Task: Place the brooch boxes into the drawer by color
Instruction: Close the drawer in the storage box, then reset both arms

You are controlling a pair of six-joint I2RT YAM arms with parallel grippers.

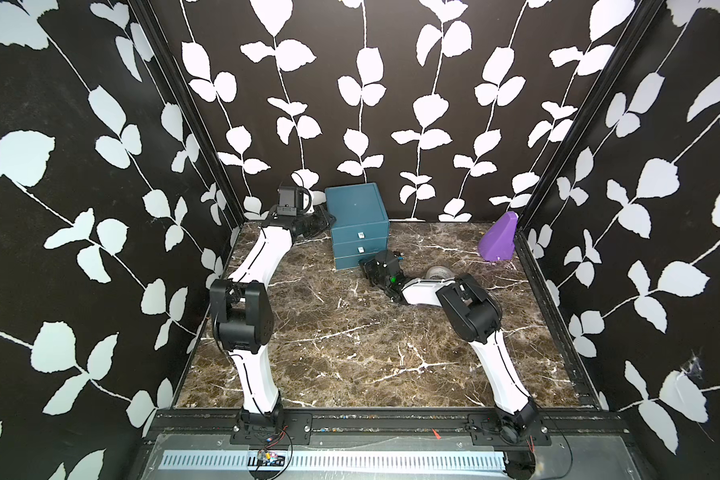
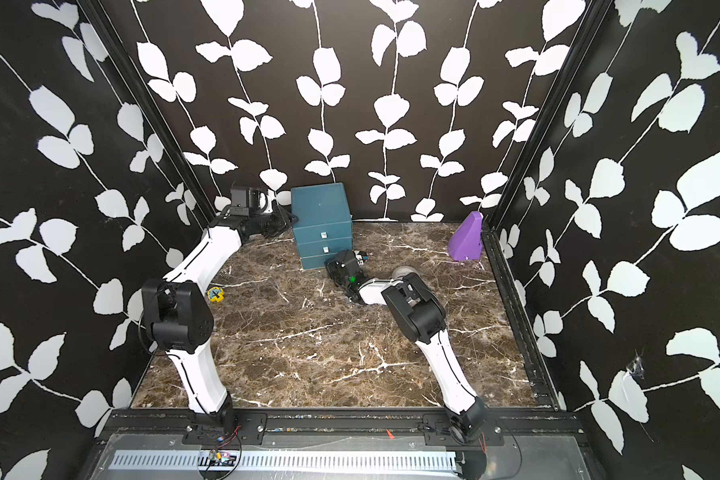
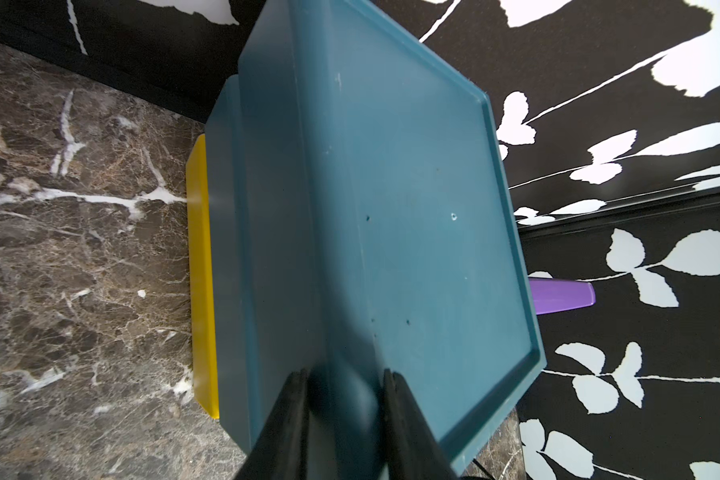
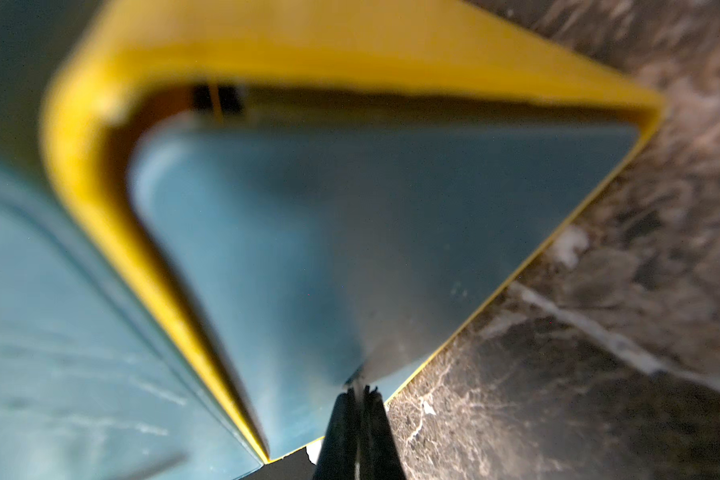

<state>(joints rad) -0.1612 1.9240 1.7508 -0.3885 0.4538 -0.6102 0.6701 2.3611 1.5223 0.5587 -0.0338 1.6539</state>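
Yellow-edged bottom drawer (image 4: 350,50): in the right wrist view it is part of the teal drawer chest (image 1: 356,208). Its centre is a solid teal panel, and the marble tabletop (image 1: 350,353) runs along its other side. The view is blurred, so whether a box is inside the drawer cannot be told.

Right gripper (image 4: 360,392): fingertips closed together at the drawer's thin edge. Whether anything is pinched cannot be told. In both top views it sits low at the right end of the bottom drawer front.

Clear tape roll (image 1: 437,273): on the marble just right of that gripper, half hidden by the right forearm.

Chest: far centre, near the back wall. Its upper two drawers are closed, with silver pulls showing.

Left gripper (image 3: 346,374): at the chest's upper left edge, fingers (image 3: 283,415) part-way apart astride it. Clamped or merely resting, cannot tell.

Left wrist view: a yellow strip (image 3: 202,270) runs low along the chest at marble level.

Purple wedge (image 1: 497,241): far right, by the right wall.
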